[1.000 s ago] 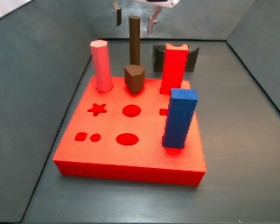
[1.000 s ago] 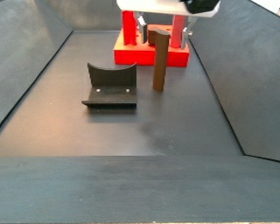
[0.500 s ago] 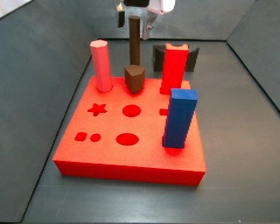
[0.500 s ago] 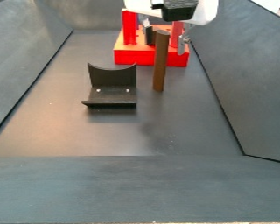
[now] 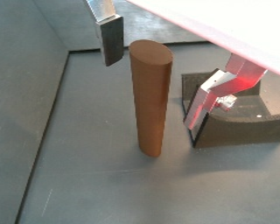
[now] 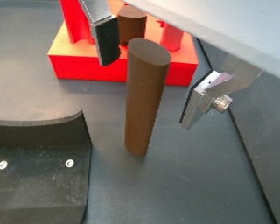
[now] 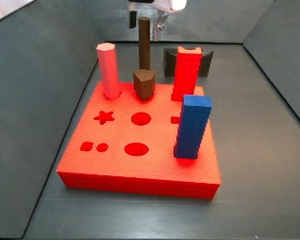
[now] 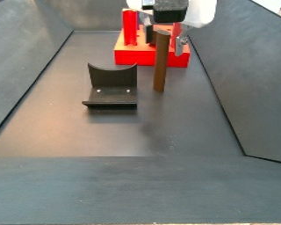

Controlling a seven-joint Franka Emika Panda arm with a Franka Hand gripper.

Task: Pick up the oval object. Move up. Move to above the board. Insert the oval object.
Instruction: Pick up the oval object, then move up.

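The oval object [image 5: 150, 96] is a tall dark brown peg with rounded sides. It stands upright on the dark floor beside the board, as both side views show [image 7: 143, 47] [image 8: 162, 61]. My gripper [image 5: 163, 66] is open and straddles the peg's top. One finger [image 5: 111, 39] is to one side and the other finger [image 5: 210, 94] to the opposite side, neither touching, as the wrist view [image 6: 157, 68] also shows. The board [image 7: 115, 164] is a thick red block with star, circle and oval holes; it also shows in a side view [image 8: 137, 57].
On the board stand a pink hexagonal post [image 7: 108, 70], a short brown stub [image 7: 142, 84], a red post [image 7: 186, 73] and a blue block [image 7: 193, 127]. The fixture [image 8: 111, 85] sits on the floor near the peg [image 6: 31, 166]. Grey walls enclose the floor.
My gripper has stayed over the peg's top, and its open fingers still stand on either side of it. The peg has not moved.
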